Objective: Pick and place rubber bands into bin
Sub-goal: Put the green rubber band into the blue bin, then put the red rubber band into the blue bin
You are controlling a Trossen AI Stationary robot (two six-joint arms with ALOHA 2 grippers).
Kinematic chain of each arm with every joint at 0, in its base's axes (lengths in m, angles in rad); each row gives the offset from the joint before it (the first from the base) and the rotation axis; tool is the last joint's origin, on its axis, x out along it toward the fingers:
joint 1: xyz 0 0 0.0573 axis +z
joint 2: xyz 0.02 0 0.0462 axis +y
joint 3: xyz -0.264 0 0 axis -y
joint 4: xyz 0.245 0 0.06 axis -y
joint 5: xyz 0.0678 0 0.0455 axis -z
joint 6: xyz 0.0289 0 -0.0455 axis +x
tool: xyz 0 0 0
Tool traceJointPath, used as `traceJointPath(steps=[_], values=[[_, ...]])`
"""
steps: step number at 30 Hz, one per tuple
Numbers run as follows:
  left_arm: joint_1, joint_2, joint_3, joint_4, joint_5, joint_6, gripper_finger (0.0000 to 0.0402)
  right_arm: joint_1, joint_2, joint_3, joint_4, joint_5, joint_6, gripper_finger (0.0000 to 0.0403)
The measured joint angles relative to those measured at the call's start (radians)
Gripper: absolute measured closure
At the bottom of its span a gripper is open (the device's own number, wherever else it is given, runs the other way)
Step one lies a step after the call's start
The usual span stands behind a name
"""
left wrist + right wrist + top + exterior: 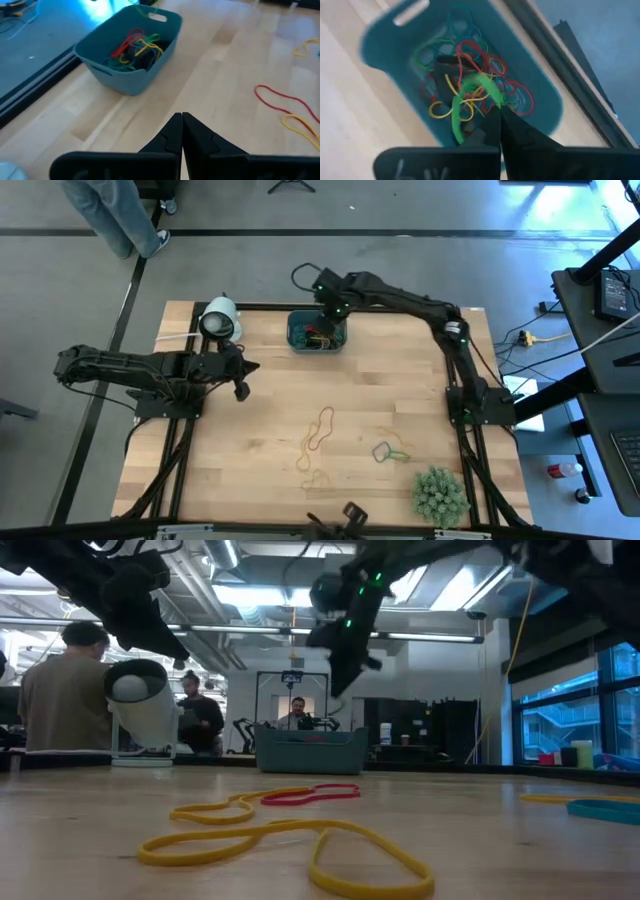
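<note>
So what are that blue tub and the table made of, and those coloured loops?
The tub looks like moulded plastic: smooth teal walls, rounded corners, a cut-out handle. The table looks like wood, pale planks with visible grain and a slight sheen. The loops seem to be rubber: thin, floppy, lying flat in twisted curves.

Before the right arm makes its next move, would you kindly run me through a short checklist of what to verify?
1. Right gripper is over the bin: ok.
2. Right gripper is shut on the green rubber band: ok, the band hangs from the closed fingertips.
3. Held band hangs inside the bin's walls, ready to drop: ok in the right wrist view.
4. Left gripper is shut, empty and away from the bin: ok.
5. Loose rubber bands are left on the table to collect: ok, several lie mid-table.
6. Plant is clear of the loose bands: ok.
</note>
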Motion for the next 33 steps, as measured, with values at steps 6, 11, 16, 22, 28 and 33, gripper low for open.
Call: traceJointPath(steps=[6, 11, 16, 22, 28, 33], values=[[0.000, 0.000, 0.000, -0.004, -0.034, -0.008, 0.0399, -0.019, 0.112, 0.027, -0.026, -0.028, -0.043, 0.0401], [0.003, 0.000, 0.000, -0.005, -0.041, -0.008, 0.0399, -0.020, 0.134, 0.027, -0.026, -0.028, -0.044, 0.0381], [0.023, 0.000, 0.000, -0.012, -0.030, -0.007, 0.0400, -0.020, 0.134, 0.028, -0.027, -0.028, -0.030, 0.0347], [0.033, 0.000, 0.000, -0.013, 0.006, -0.006, 0.0400, -0.019, 0.134, 0.028, -0.067, -0.028, 0.032, 0.0297], [0.033, 0.000, 0.000, -0.013, 0.026, -0.005, 0.0397, -0.019, 0.133, 0.043, -0.099, -0.056, 0.084, 0.0254], [0.033, 0.000, 0.000, -0.014, 0.111, -0.005, 0.0397, -0.019, 0.133, 0.043, -0.101, -0.087, 0.121, 0.0236]])
